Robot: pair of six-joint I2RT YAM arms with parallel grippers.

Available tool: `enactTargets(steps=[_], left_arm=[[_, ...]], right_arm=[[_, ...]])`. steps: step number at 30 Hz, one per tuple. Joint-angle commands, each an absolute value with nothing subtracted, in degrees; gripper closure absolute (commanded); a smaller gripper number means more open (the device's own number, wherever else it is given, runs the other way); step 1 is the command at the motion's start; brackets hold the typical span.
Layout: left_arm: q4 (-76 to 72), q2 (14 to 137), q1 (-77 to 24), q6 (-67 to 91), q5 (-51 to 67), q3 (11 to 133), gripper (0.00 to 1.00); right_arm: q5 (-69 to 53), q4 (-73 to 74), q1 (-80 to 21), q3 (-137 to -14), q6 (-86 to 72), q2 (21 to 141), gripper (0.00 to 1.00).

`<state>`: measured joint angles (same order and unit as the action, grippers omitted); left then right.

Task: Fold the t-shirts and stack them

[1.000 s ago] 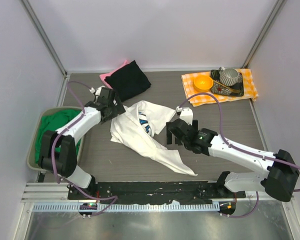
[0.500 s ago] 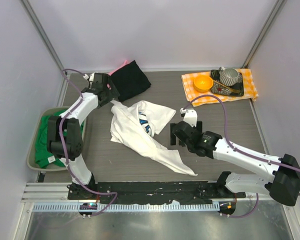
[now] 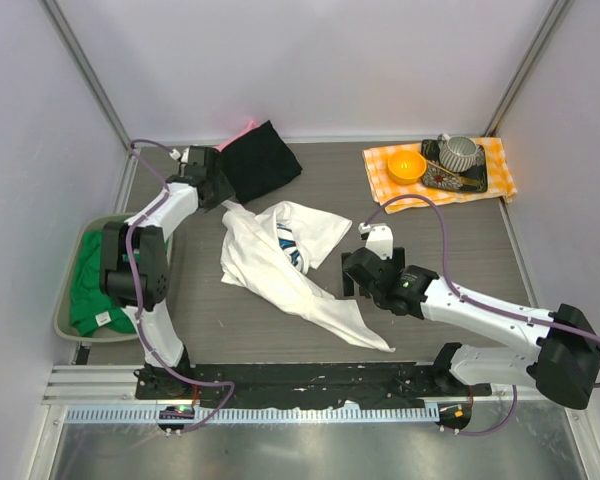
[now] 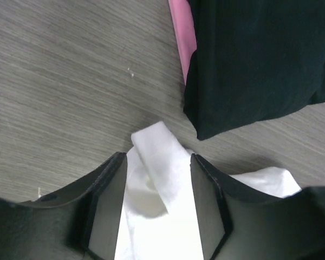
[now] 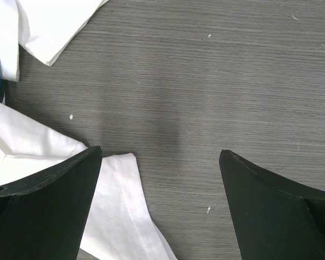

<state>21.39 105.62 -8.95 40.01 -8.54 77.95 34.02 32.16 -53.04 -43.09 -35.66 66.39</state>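
No legible writing anywhere; white tag (image 3: 101, 318) on green t-shirt (image 3: 88, 285) too small

Colours on the grey, wood-grained table (image 3: 450, 225)
A white t-shirt (image 3: 280, 270) with a patch of blue print is seen at the centre. A black t-shirt (image 3: 262, 160) edged by a pink t-shirt (image 3: 216, 152) is seen at eleven o'clock. A green t-shirt (image 3: 90, 295) is seen in a grey bin (image 3: 64, 305) at nine o'clock. An orange-and-white checked cloth (image 3: 380, 185) and an orange bowl (image 3: 406, 166) are seen at one o'clock.
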Motion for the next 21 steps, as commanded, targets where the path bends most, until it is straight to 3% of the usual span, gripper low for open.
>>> enactTargets(steps=[1,5,16,18,20,21], left_arm=[[18.46,107.66,-7.91,39.2,-7.91,81.82,0.51],[18.63,108.98,-7.65,38.94,-7.74,82.62,0.55],[17.14,109.95,-7.65,39.64,-5.97,80.51,0.53],[16.96,109.95,-7.65,39.55,-5.63,80.77,0.59],[17.14,109.87,-7.65,39.81,-5.36,80.86,0.8],[17.31,109.69,-7.56,39.99,-5.36,80.86,0.84]], right_arm=[[36.3,30.67,-53.17,-42.89,-35.68,66.45,0.04],[36.56,30.67,-53.17,-42.45,-35.6,66.53,0.04],[35.86,29.71,-53.09,-42.36,-35.42,68.29,0.04],[35.86,29.62,-53.17,-42.28,-35.42,68.47,0.04],[35.95,29.53,-53.17,-42.1,-35.42,68.55,0.04],[35.95,29.62,-53.17,-42.01,-35.51,68.38,0.04]])
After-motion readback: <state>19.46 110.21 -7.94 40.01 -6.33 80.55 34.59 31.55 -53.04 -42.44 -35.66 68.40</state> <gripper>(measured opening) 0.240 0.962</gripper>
